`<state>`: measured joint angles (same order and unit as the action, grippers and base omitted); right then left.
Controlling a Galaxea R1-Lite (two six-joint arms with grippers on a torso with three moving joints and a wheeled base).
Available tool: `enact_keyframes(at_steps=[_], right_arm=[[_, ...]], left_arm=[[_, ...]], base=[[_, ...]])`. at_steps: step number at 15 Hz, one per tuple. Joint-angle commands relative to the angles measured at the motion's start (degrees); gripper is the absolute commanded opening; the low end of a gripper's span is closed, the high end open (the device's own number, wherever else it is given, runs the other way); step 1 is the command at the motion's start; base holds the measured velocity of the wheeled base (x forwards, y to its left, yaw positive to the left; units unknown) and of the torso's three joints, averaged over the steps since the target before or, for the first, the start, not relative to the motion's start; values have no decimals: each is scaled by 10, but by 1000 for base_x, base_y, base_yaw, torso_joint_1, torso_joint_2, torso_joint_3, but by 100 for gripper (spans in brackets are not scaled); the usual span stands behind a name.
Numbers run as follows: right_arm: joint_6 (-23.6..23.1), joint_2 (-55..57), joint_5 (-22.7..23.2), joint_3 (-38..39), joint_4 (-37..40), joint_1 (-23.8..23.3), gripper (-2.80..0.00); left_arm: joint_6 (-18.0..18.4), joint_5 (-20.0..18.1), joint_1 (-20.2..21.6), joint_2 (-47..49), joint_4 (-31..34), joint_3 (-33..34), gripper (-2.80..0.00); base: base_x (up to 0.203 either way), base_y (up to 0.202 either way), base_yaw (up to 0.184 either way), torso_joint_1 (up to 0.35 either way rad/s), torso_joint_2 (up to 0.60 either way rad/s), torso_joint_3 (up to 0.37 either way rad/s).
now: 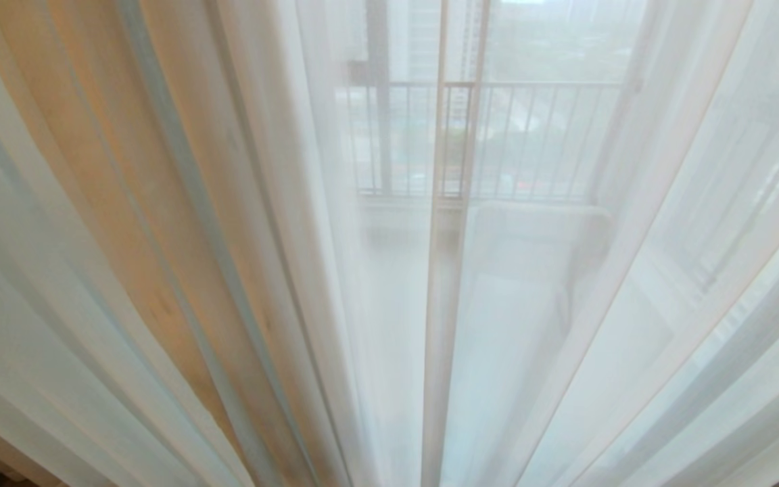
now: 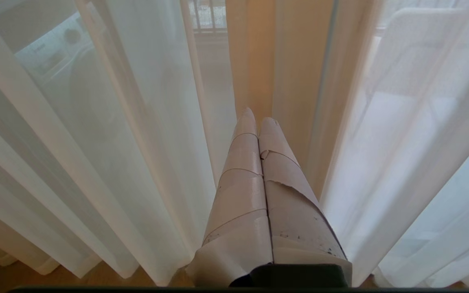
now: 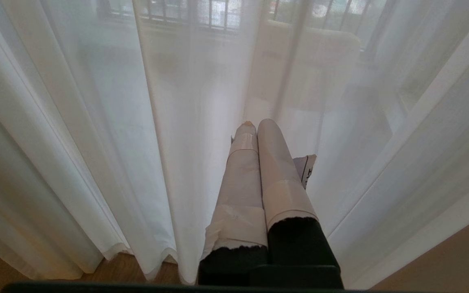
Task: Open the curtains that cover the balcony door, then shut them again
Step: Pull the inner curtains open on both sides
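A strip of wooden floor (image 3: 124,264) is seen at the foot of the curtains (image 3: 108,162), brown and plank-like. The wavy hems of the sheer white folds are seen right at the boards; whether they touch cannot be told. In the left wrist view the same floor (image 2: 96,280) is glimpsed under the hems of the curtains (image 2: 108,162). A further patch of brown is caught at one corner of the right wrist view.

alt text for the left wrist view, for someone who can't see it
The left gripper, its tape-wrapped fingers shut and empty, points at sheer white curtains hanging in long folds to a wooden floor. A beige drape shows behind them.
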<state>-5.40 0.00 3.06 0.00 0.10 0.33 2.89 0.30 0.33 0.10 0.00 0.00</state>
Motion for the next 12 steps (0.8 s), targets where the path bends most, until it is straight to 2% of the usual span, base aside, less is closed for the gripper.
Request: enact_keyframes(at_steps=[1, 12], right_arm=[[0, 0, 1, 0, 0, 0, -280], [0, 0, 1, 0, 0, 0, -280]], left_arm=[[0, 0, 0, 0, -1, 0, -280], [1, -2, 0, 0, -1, 0, -280]], base=[[0, 0, 0, 0, 0, 0], [0, 0, 0, 0, 0, 0]])
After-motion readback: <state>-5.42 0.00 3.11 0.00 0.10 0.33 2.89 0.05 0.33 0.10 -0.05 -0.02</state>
